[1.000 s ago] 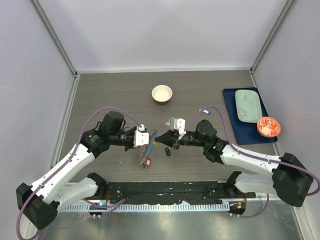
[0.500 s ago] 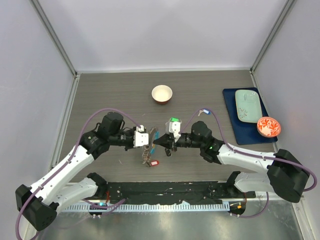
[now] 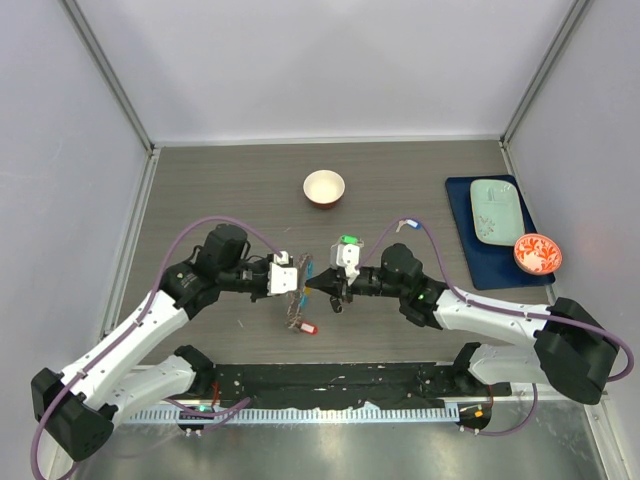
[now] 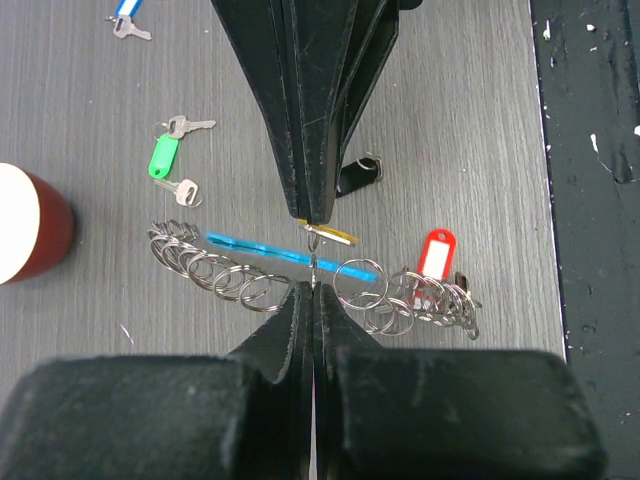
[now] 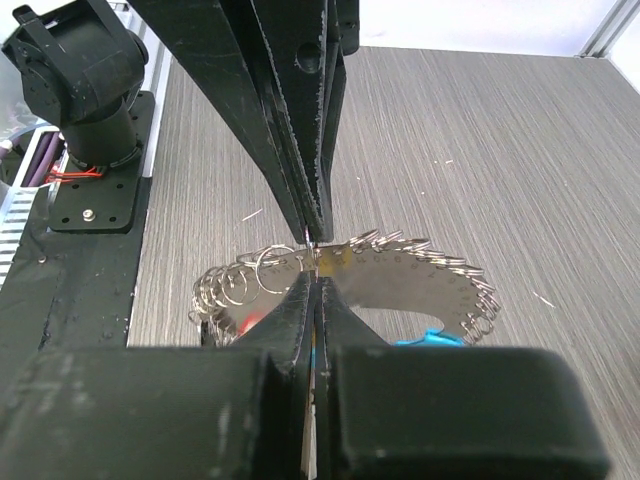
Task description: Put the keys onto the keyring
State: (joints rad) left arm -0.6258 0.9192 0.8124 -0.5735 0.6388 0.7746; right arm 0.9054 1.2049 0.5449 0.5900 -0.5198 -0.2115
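Above the table (image 3: pixel 200 180), midway along it and nearer its front edge: left gripper (image 4: pixel 313 300) and right gripper (image 4: pixel 313 208), pointing at each other, tips almost touching. Both with fingers pressed together. In the left one, a thin bit of wire from the keyring (image 4: pixel 250 287); in the right one, what looks like the yellow-tagged key (image 4: pixel 335 236), held right at that wire. Below the tips, the rest of the keyring: a chain of small silvery loops with a long bright-blue tag (image 4: pixel 262 247) and a red-tagged key (image 4: pixel 435 256) among the loops at one end.

Lying loose on the wood nearby: a black-tagged key (image 4: pixel 355 178), a green-tagged key (image 4: pixel 163 155) and, further off, a blue-tagged key (image 4: pixel 125 10).

Toward the far edge, a small white bowl (image 3: pixel 324 187). Along the right edge, a dark blue mat (image 3: pixel 458 232) with a pale green plate (image 3: pixel 496 210) on it and a red patterned bowl (image 3: pixel 537 253) at its right side.
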